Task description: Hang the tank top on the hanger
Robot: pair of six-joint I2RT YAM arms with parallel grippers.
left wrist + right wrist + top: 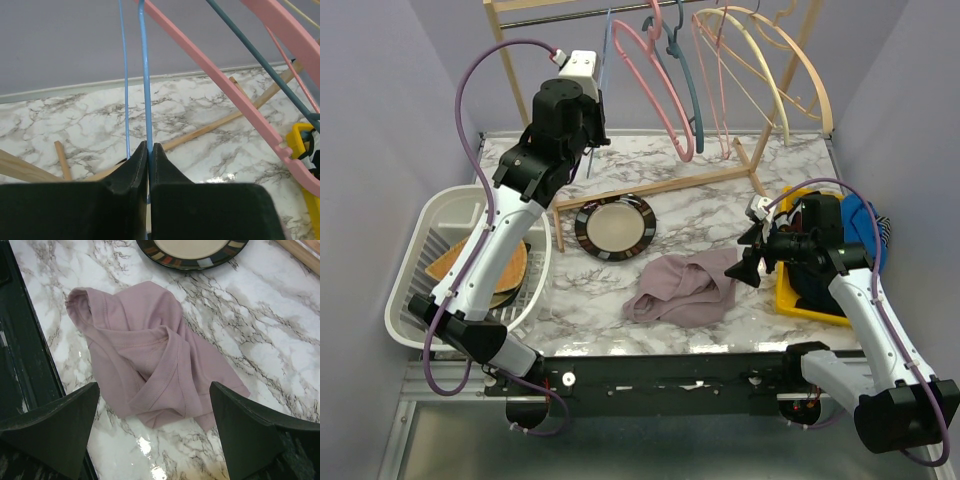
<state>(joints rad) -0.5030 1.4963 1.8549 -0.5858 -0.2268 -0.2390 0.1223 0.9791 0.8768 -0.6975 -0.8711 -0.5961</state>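
The mauve tank top (682, 289) lies crumpled on the marble table near its front edge; it also fills the right wrist view (150, 355). The thin light-blue hanger (604, 75) hangs from the metal rail at the back. My left gripper (590, 150) is raised at the rack and shut on one wire of the hanger (145, 75), with its other wire just to the left. My right gripper (748, 255) is open and empty, hovering just right of the tank top with its fingertips (75, 410) spread over the garment's near edge.
A thick pink hanger (665, 90), a teal hanger (688, 85) and cream hangers (770, 60) hang on the same rail. A dark-rimmed plate (614, 226) sits mid-table. A white dish rack (420, 270) stands left, a yellow bin (810, 300) of dark clothes right.
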